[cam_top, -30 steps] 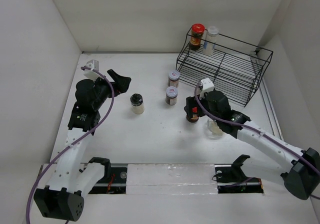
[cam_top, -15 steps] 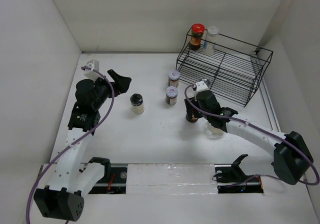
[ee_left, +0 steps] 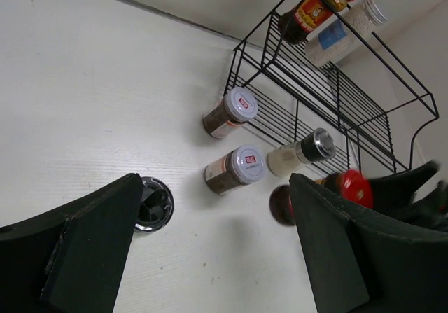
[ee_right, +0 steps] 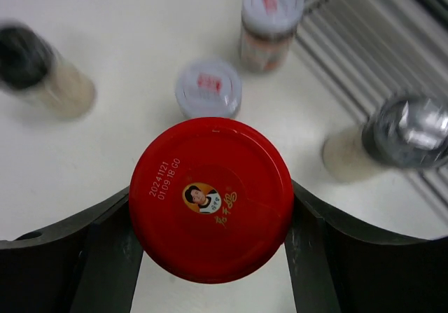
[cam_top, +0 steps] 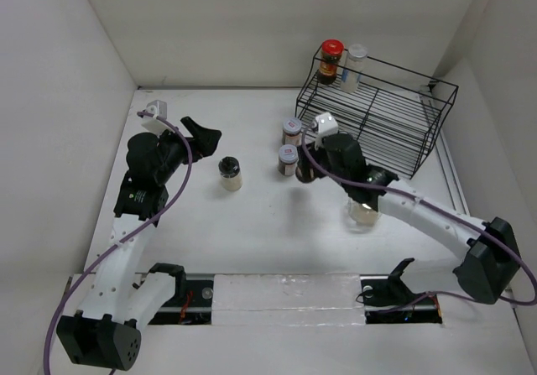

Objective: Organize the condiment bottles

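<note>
My right gripper (ee_right: 210, 223) is shut on a red-lidded condiment bottle (ee_right: 210, 197) with dark contents, its fingers pressed against both sides of the lid. In the top view this bottle (cam_top: 304, 172) hangs beside two silver-lidded bottles (cam_top: 288, 158) (cam_top: 292, 130), under the right gripper (cam_top: 309, 165). A black-lidded bottle (cam_top: 229, 172) stands alone at centre left. Below the right forearm a pale bottle (cam_top: 362, 212) stands. My left gripper (cam_top: 201, 133) (ee_left: 217, 257) hovers open with nothing in it, above and left of the black-lidded bottle (ee_left: 152, 204).
A black wire rack (cam_top: 394, 123) stands at the back right; on its top shelf are a red-lidded bottle (cam_top: 331, 59) and a white-lidded pale bottle (cam_top: 356, 63). White walls close in the table on the left, back and right.
The right gripper closed on the red-lidded bottle and carried it back and left, toward the two silver-lidded bottles. The left arm stayed still.
</note>
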